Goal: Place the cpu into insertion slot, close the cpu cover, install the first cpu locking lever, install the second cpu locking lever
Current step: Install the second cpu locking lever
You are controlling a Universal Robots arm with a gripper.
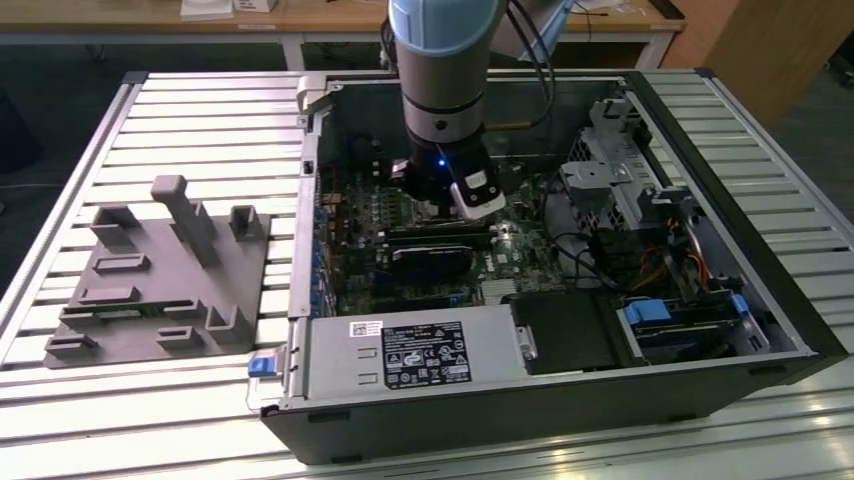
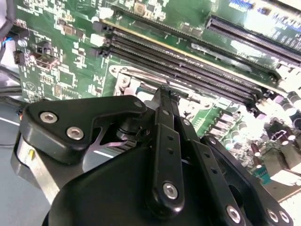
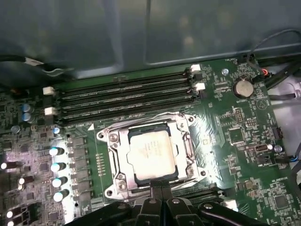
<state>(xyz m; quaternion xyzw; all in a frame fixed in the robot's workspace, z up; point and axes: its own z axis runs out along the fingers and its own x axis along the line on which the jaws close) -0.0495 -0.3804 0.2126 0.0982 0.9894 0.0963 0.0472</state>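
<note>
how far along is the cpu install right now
Done: the cpu sits in the insertion slot, and the cpu cover looks to lie flat around it. In hand: the pincer, fingers together, is at the socket's edge. Whether either locking lever is latched cannot be told.

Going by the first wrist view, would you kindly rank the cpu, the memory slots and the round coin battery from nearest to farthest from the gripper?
1. cpu, seated in its socket directly by the gripper.
2. memory slots, just beyond the socket.
3. coin battery, off toward the board's far corner.
</note>
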